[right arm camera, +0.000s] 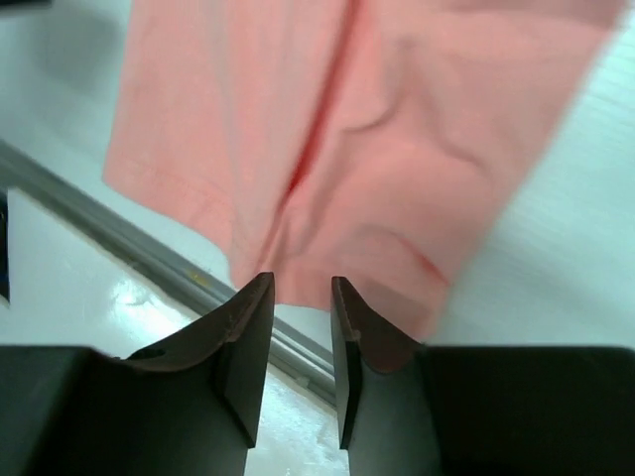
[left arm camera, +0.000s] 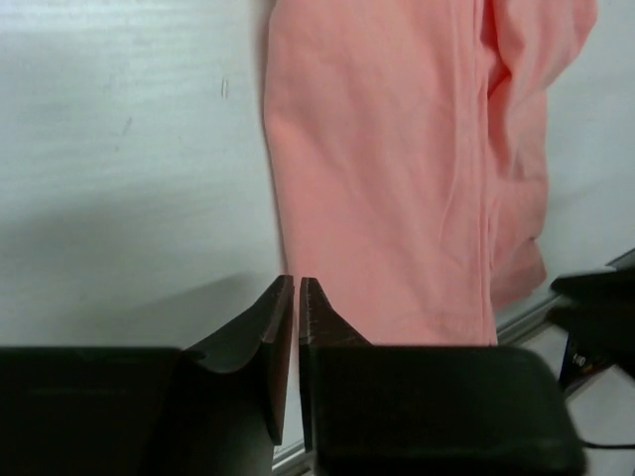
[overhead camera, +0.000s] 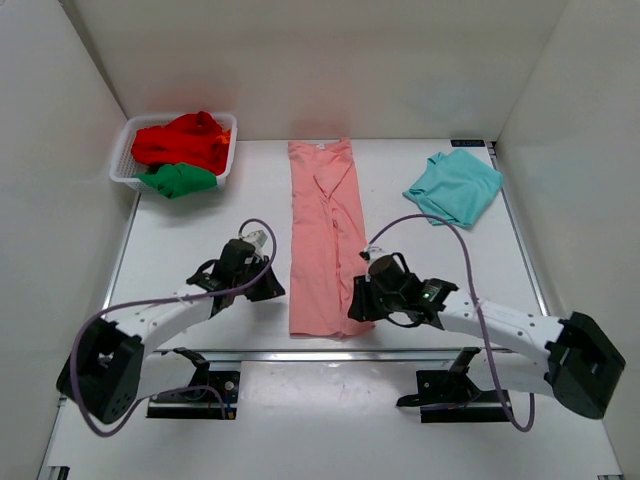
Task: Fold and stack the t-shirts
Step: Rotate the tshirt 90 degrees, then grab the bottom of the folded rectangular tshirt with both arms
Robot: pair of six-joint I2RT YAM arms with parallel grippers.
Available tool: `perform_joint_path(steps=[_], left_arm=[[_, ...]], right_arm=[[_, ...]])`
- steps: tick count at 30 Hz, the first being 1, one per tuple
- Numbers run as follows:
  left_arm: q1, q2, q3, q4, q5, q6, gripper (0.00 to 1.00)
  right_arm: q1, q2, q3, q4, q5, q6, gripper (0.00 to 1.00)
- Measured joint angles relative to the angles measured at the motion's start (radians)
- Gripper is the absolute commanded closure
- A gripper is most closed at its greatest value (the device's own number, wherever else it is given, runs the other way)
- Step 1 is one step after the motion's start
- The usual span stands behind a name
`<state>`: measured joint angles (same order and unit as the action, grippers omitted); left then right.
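A salmon-pink t-shirt (overhead camera: 322,240) lies in the middle of the table, folded lengthwise into a long strip. It also shows in the left wrist view (left arm camera: 397,169) and the right wrist view (right arm camera: 347,129). A light teal t-shirt (overhead camera: 455,187) lies folded at the back right. A red t-shirt (overhead camera: 182,142) and a green t-shirt (overhead camera: 178,180) are bunched in the basket. My left gripper (overhead camera: 270,287) (left arm camera: 298,283) is shut and empty, just left of the pink strip. My right gripper (overhead camera: 357,304) (right arm camera: 303,283) is open and empty, by the strip's near right corner.
A white mesh basket (overhead camera: 124,150) stands at the back left. A metal rail (overhead camera: 300,352) runs along the table's near edge, just beyond the pink shirt's near hem, and shows in the right wrist view (right arm camera: 149,248). White walls enclose the table on three sides.
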<state>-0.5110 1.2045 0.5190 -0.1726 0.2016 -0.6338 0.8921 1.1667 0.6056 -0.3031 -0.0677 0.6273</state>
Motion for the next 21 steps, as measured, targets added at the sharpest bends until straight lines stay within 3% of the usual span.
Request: perform_joint_path(steps=[7, 12, 14, 16, 18, 21], left_arm=[[-0.053, -0.153, -0.086, 0.009, -0.003, -0.025, 0.63], [-0.102, -0.169, -0.134, 0.019, -0.004, -0.049, 0.61], [-0.126, -0.164, -0.135, 0.018, -0.004, -0.056, 0.61], [-0.143, -0.163, -0.138, 0.022, -0.004, -0.063, 0.61], [-0.159, -0.163, -0.144, 0.025, -0.004, -0.072, 0.62], [-0.192, -0.161, -0.155, 0.024, -0.008, -0.091, 0.64]], right_arm=[[-0.116, -0.159, -0.151, -0.018, 0.03, 0.1, 0.64], [-0.135, -0.182, -0.235, -0.006, 0.007, 0.164, 0.59], [-0.136, -0.183, -0.244, 0.013, 0.003, 0.181, 0.63], [-0.14, -0.182, -0.257, 0.038, -0.008, 0.188, 0.85], [-0.141, -0.181, -0.278, 0.055, -0.02, 0.202, 1.0], [-0.139, -0.189, -0.291, 0.064, -0.028, 0.222, 1.0]])
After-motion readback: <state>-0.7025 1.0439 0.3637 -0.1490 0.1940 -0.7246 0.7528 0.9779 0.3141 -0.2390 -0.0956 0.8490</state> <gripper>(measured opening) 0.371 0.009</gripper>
